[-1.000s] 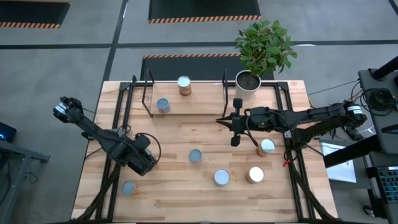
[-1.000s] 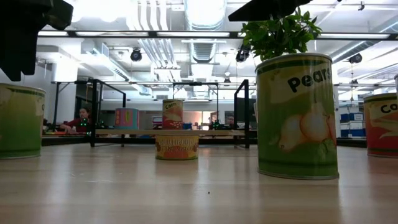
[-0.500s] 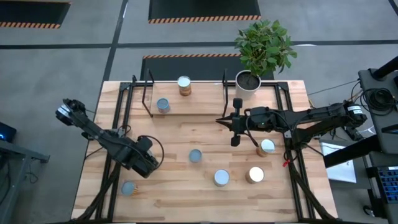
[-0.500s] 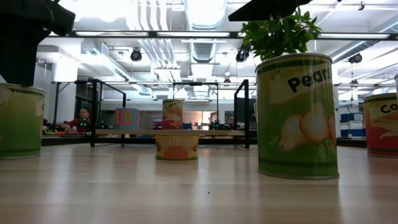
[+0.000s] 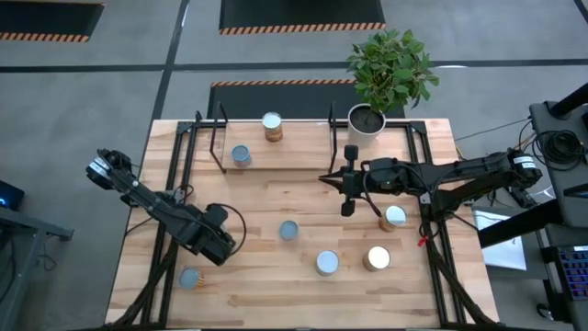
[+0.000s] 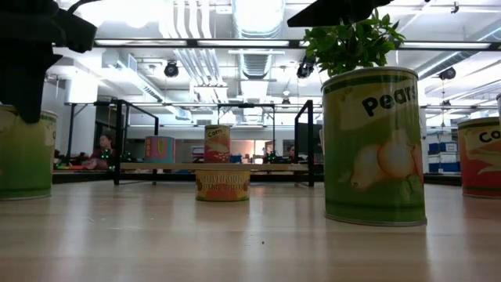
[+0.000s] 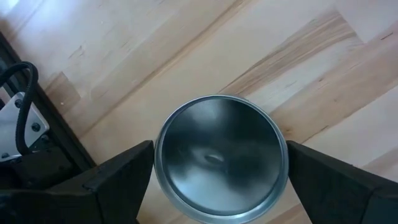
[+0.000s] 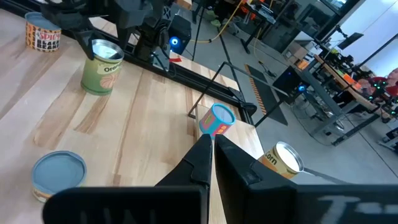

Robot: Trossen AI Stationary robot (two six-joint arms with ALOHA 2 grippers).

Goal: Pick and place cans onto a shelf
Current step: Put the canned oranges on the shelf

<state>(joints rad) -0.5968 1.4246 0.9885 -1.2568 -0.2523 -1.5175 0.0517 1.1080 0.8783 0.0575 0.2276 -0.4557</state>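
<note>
Leafy green plant [image 5: 391, 62] in white pot [image 5: 365, 122] at table's [image 5: 257, 198] far edge, striped floor mats [image 5: 301, 16] beyond

Shelf: low rack of thin black metal rods with a light wooden board [image 5: 285, 154], along the table's far edge
Cans on shelf: two upright tins, a pale-blue-topped one [image 5: 241, 155] and a tan-labelled one with a pale top [image 5: 272, 125]
Cans on table: six upright tins; front left [image 5: 189, 278], under left gripper, centre [image 5: 288, 230], front centre [image 5: 327, 263], bright-topped [image 5: 378, 258], right [image 5: 395, 216]
</note>
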